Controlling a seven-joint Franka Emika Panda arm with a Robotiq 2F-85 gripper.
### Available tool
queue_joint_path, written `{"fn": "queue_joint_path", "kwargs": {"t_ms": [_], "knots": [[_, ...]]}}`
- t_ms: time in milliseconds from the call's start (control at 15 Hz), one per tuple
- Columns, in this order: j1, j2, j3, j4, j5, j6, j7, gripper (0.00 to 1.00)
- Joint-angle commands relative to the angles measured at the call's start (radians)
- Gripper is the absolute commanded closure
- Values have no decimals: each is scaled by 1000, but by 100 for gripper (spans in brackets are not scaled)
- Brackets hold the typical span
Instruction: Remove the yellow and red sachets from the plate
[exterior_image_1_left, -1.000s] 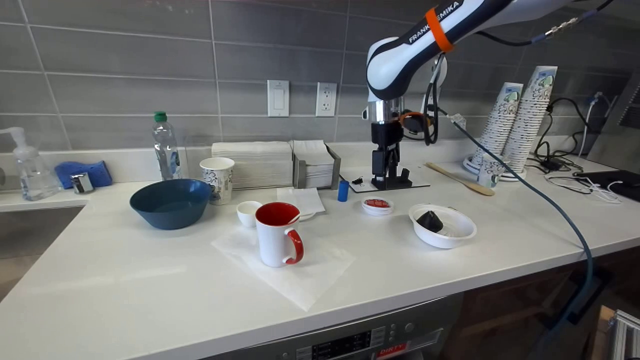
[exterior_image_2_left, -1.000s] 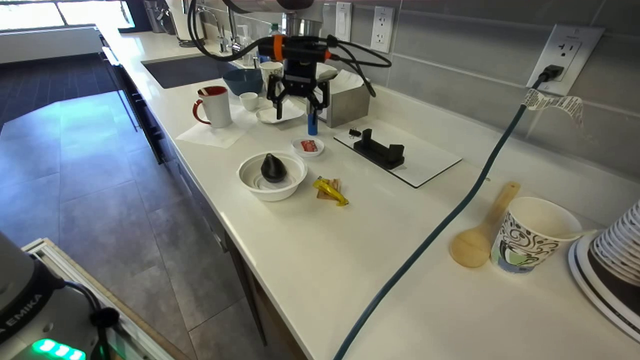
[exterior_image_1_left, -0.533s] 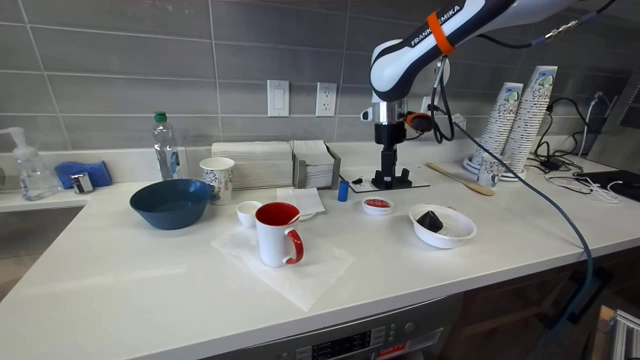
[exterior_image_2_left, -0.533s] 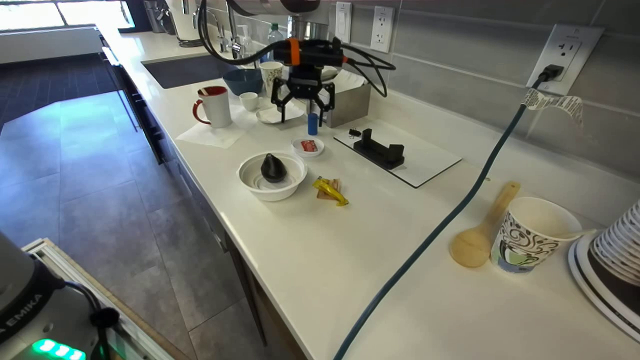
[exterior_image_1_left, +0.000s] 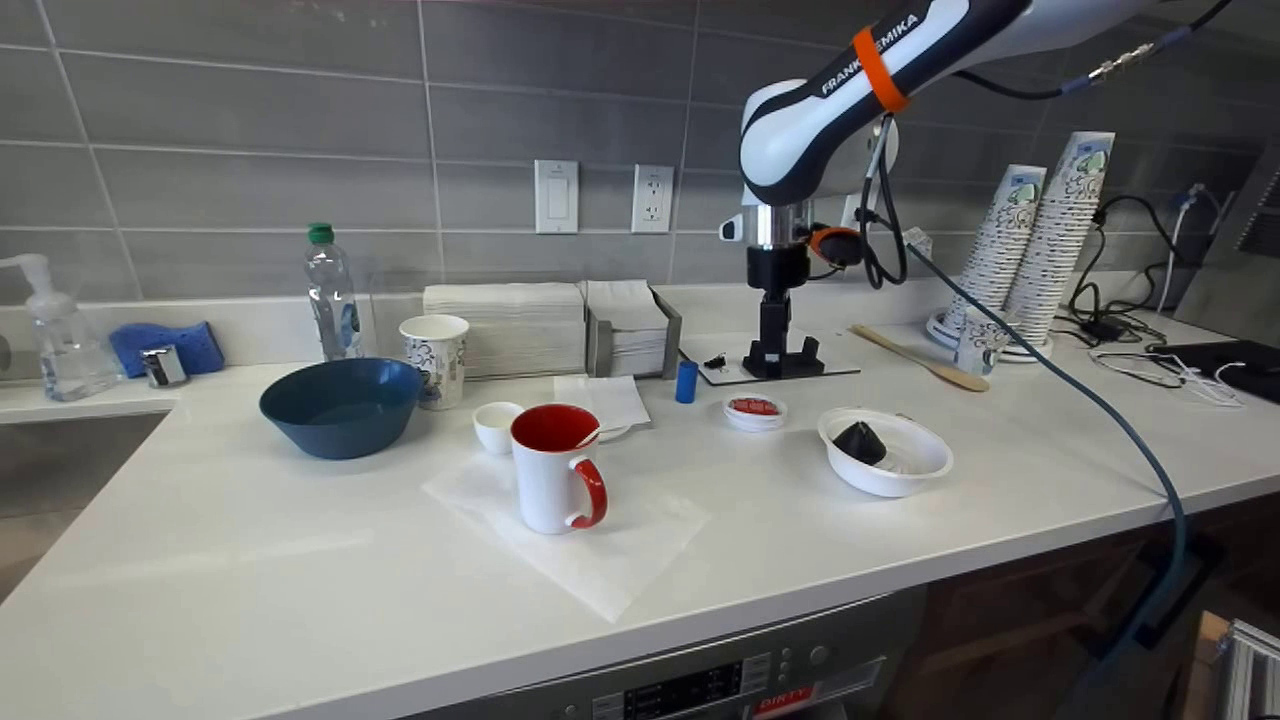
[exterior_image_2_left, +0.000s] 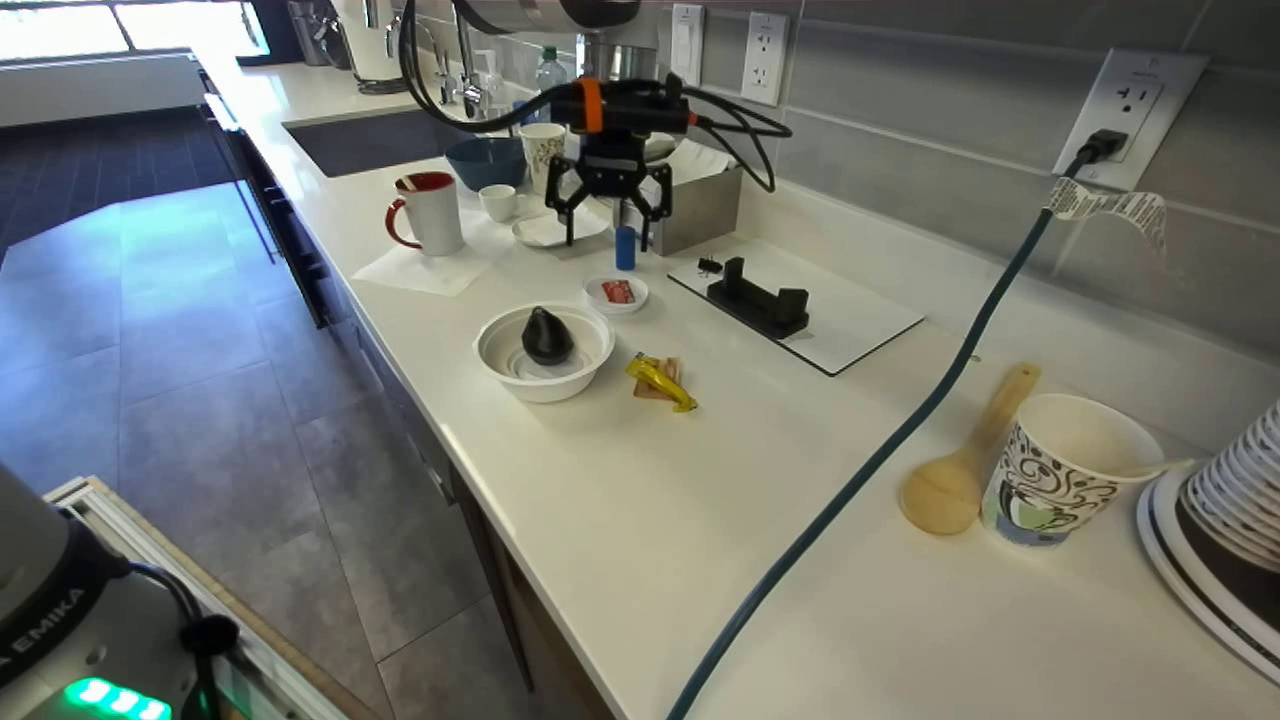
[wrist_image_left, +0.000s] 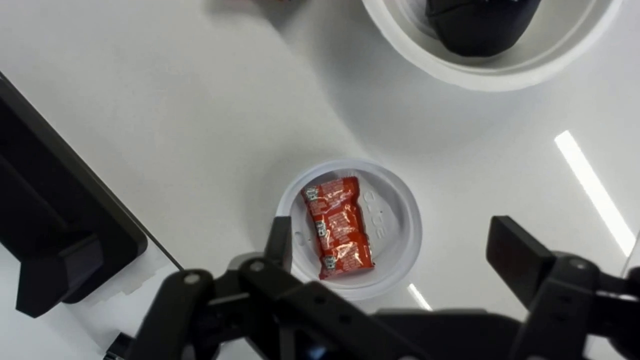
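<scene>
The red sachet (wrist_image_left: 342, 227) lies flat in the small white plate (wrist_image_left: 411, 225); the sachet (exterior_image_2_left: 618, 292) and plate (exterior_image_2_left: 596, 303) also show in both exterior views. The yellow sachet (exterior_image_2_left: 662, 382) lies on the counter on a brown packet, off the plate, beside the deeper white bowl. My gripper (wrist_image_left: 392, 235) is open and empty, pointing down above the counter. In the wrist view its left finger overlaps the plate's left rim and its right finger is over bare counter beyond the plate. In an exterior view the gripper (exterior_image_2_left: 608, 243) hangs behind and above the plate.
The white bowl (exterior_image_2_left: 500, 372) holds a black object (exterior_image_2_left: 547, 337). A black stand (exterior_image_2_left: 757, 300) sits on a white board (exterior_image_2_left: 850, 325). A blue cylinder (exterior_image_2_left: 625, 248) and napkin holder (exterior_image_2_left: 700, 210) are near the gripper. A red-lined mug (exterior_image_1_left: 548, 490) stands on paper.
My gripper has shifted slightly right in one exterior view and the wrist has turned a little. In the last half second it is almost still. The sachets and plate have not moved.
</scene>
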Motion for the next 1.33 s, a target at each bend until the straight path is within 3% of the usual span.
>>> {"fn": "queue_joint_path", "kwargs": {"t_ms": [0,333,400,467,667,1267], "knots": [[-19,21,16,23,-10,33,-64,0],[-28,57,24,50,6,18,-170,0],[-28,64,22,56,4,22,-176,8],[-29,73,22,63,6,23,-183,28],[-32,97,25,86,11,7,-203,50],[-33,172,27,150,9,8,-197,52]]}}
